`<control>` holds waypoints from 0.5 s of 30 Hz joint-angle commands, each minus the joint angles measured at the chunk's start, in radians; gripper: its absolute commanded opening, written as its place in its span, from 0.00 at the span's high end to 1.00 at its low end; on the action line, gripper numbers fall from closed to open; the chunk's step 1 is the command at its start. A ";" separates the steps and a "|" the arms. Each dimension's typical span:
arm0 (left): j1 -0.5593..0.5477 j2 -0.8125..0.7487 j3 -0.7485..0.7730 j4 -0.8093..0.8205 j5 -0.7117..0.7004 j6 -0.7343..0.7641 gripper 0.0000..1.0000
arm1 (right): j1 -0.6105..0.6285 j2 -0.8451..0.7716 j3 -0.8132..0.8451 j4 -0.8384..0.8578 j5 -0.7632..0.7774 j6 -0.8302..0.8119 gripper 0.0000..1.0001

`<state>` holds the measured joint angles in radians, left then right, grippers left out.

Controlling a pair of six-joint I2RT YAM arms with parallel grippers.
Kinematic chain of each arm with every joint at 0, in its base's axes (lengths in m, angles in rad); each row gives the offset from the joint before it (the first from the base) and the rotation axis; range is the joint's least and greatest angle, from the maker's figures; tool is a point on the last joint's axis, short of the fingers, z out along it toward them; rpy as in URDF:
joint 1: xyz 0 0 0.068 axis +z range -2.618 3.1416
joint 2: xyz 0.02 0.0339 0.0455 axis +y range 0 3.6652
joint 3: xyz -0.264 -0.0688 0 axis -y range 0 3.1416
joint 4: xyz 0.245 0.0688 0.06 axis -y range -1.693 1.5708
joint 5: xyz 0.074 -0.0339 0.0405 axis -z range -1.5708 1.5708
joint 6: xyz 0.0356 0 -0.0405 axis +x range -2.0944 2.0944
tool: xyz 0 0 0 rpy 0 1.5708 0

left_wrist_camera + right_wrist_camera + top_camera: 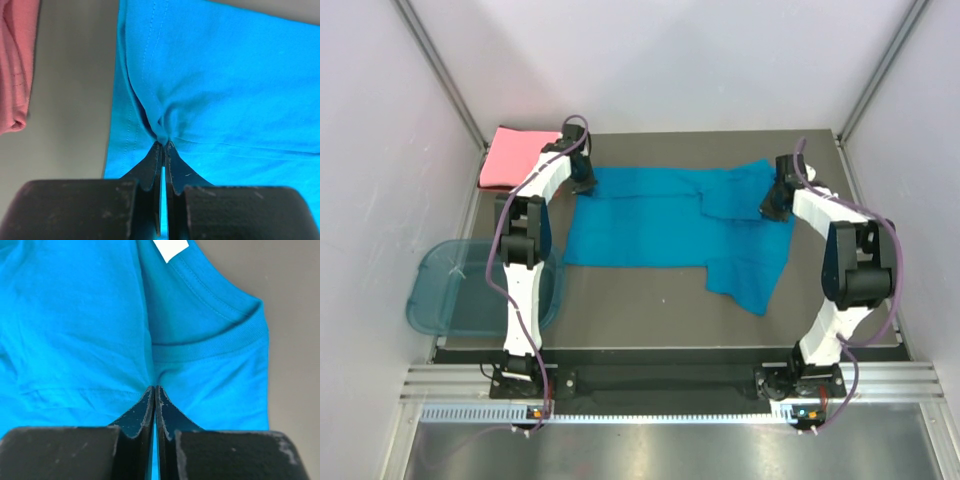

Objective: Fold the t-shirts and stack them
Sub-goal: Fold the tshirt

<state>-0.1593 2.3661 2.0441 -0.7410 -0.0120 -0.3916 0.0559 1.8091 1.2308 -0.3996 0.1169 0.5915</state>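
Teal-blue t-shirt: lies spread across the far half of the bench, running from near the far-left corner to near the right edge. One flap reaches toward the near edge on the right side.
Layers: at the far right a darker piece of the same shirt lies folded over the body.
Neck end: the right wrist view shows the ribbed collar and a small white neck label at the top of that view.
Left end: the left wrist view shows a stitched hem along the cloth's edge, with the fabric puckered into a small ridge at the fingertips.
Left gripper: jaws pressed together, pinching that ridge of teal cloth at the shirt's far-left end.
Right gripper: jaws pressed together on a pinch of teal cloth just below the collar, at the shirt's far-right end.
Salmon-pink t-shirt: folded flat at the far-left corner of the bench, just beside the teal shirt's left end and not touching it, with bare bench between them in the left wrist view.
Blue plastic tub: translucent, at the near-left side, overhanging the bench's left edge and partly behind the left arm.
Right arm: bent over the right side of the bench.
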 commanded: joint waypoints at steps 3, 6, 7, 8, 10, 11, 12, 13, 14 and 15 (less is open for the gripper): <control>-0.005 -0.010 0.034 0.009 -0.009 0.005 1.00 | -0.004 -0.094 -0.060 -0.022 0.024 0.050 1.00; -0.005 -0.008 0.034 0.008 -0.008 0.005 1.00 | 0.001 -0.111 -0.096 -0.010 0.009 0.074 1.00; -0.005 -0.008 0.034 0.006 -0.009 0.005 1.00 | -0.001 -0.128 -0.122 -0.002 0.006 0.083 1.00; -0.005 -0.010 0.033 0.005 -0.012 0.007 1.00 | -0.001 -0.137 -0.137 0.011 -0.002 0.103 1.00; -0.005 -0.010 0.033 0.003 -0.016 0.008 1.00 | 0.004 -0.165 -0.174 0.048 -0.002 0.131 1.00; -0.005 -0.008 0.033 0.003 -0.014 0.008 1.00 | 0.005 -0.174 -0.185 0.060 0.007 0.142 1.00; -0.005 -0.008 0.033 0.002 -0.010 0.007 1.00 | 0.007 -0.182 -0.209 0.097 0.007 0.152 1.00; -0.005 -0.008 0.033 0.003 -0.006 0.007 1.00 | 0.005 -0.200 -0.221 0.120 0.007 0.159 1.00; -0.005 -0.008 0.033 0.002 -0.003 0.005 1.00 | 0.007 -0.206 -0.232 0.134 0.004 0.171 1.00; -0.005 -0.008 0.033 0.002 -0.003 0.004 1.00 | 0.005 -0.209 -0.240 0.172 0.000 0.166 0.95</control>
<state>-0.1593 2.3661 2.0441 -0.7414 -0.0158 -0.3916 0.0566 1.6688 1.0042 -0.3447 0.1127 0.7162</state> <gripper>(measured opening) 0.037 0.019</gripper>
